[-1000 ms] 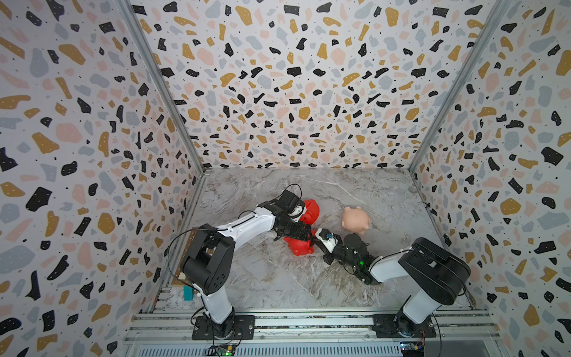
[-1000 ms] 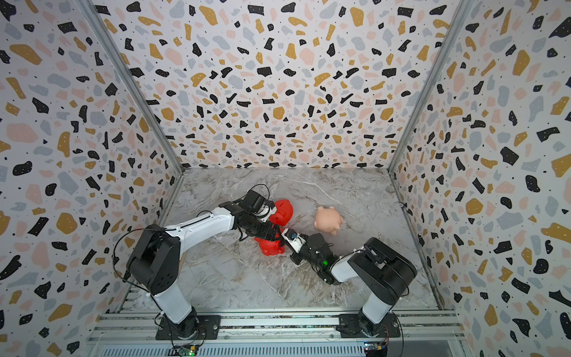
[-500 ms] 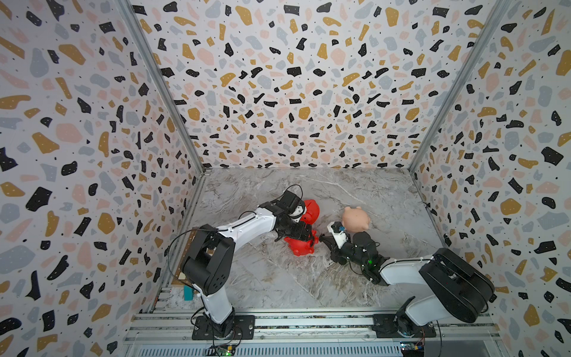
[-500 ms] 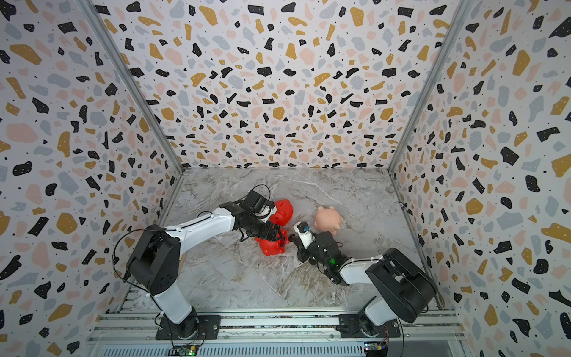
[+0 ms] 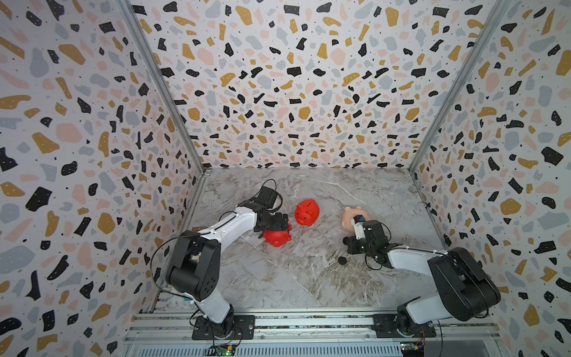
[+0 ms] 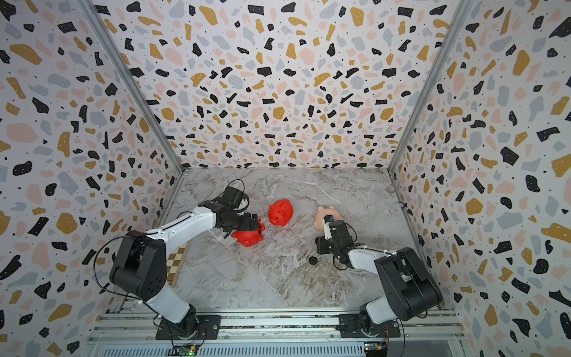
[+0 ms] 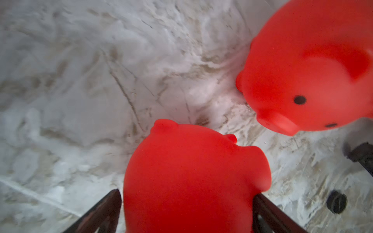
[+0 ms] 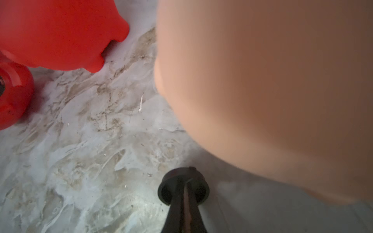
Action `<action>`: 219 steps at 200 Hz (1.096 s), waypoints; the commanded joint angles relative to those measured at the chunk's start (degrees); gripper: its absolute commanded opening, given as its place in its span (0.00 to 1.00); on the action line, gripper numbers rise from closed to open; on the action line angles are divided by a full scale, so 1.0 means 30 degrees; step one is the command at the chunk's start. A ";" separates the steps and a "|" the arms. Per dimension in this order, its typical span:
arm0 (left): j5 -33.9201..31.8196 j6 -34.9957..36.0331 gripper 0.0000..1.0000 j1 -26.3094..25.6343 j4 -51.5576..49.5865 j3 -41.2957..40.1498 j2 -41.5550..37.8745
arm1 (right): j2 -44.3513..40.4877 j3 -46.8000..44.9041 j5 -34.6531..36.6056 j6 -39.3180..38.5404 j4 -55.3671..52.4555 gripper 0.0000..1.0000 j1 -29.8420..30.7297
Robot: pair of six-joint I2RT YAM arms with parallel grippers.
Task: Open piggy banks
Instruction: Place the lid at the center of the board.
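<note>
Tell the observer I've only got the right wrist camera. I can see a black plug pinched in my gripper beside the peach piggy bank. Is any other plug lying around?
Observer: Yes. Apart from the held plug in the right gripper, a loose plug lies on the marble table, close beside the right arm.
Operator: What's the left arm doing?
Observer: The left gripper straddles the nearer red piggy bank, its jaws wide, one on either side.
Operator: And the other red one?
Observer: The farther red piggy bank stands free of both grippers, snout toward the nearer one.
</note>
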 commanded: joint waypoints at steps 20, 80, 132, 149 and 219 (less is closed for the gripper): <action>-0.2079 -0.0074 0.99 0.1073 0.0304 0.1401 0.0285 | -0.0466 0.0258 0.0026 0.0390 -0.3199 0.00 -0.0131; -0.1784 -0.0202 0.99 0.1361 0.0162 0.3069 -0.0028 | -0.1184 0.0635 0.0868 0.0201 -0.4698 0.24 -0.0133; 0.1733 -0.0494 0.99 0.1322 0.1768 0.2809 -0.1497 | -0.2768 0.1898 0.0986 0.0115 -0.5634 0.41 -0.0132; 0.2553 -0.0657 0.99 0.1255 0.2345 0.2796 -0.1536 | -0.3444 0.2208 0.1073 0.0029 -0.5925 0.46 -0.0132; 0.5405 -0.1348 0.99 0.0692 0.4637 0.4727 0.1398 | -0.5346 0.3004 -0.0205 0.1490 -0.5747 1.00 -0.1484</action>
